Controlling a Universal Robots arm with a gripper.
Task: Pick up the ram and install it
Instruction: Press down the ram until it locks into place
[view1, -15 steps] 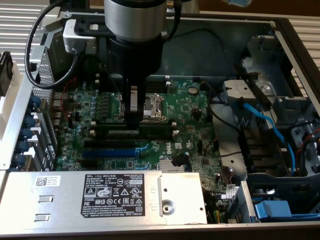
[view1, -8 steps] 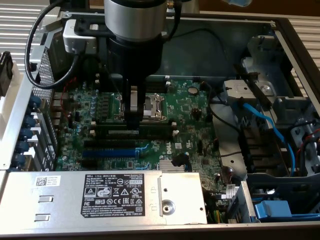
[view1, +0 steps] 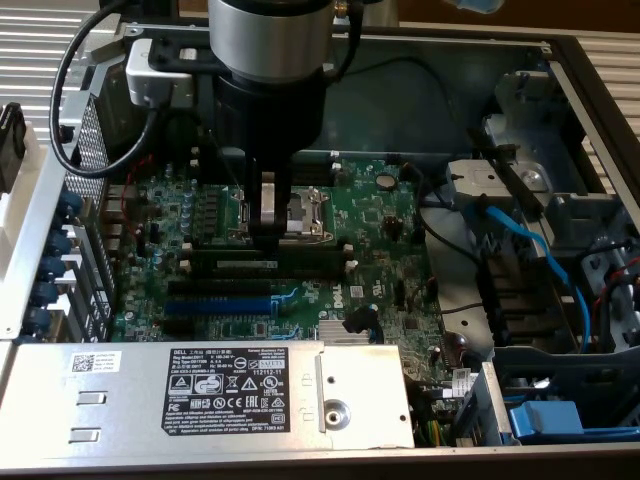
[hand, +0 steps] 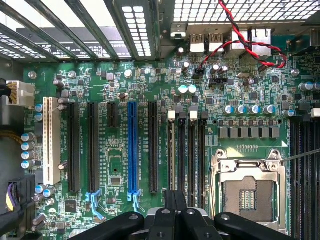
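The ram (view1: 235, 264) is a long, thin dark-green stick with a pale label strip, standing on edge among the black memory slots (view1: 300, 252) of the green motherboard (view1: 380, 230). My gripper (view1: 265, 238) hangs straight down over the stick's middle, fingers pressed together at its top edge. In the wrist view the ram (hand: 174, 150) shows edge-on as a thin line running into my gripper (hand: 175, 196), whose black fingers (hand: 167, 210) are shut on it. White latches mark the far ends of the memory slots (hand: 192, 155).
The open CPU socket (view1: 305, 212) lies just behind the memory slots. A blue expansion slot (view1: 215, 303) and black slots lie in front. A silver power supply (view1: 200, 390) borders the front, with blue cables (view1: 530, 250) and drive bays at the exterior view's right. Red-black wires (hand: 250, 35) cross the board's edge.
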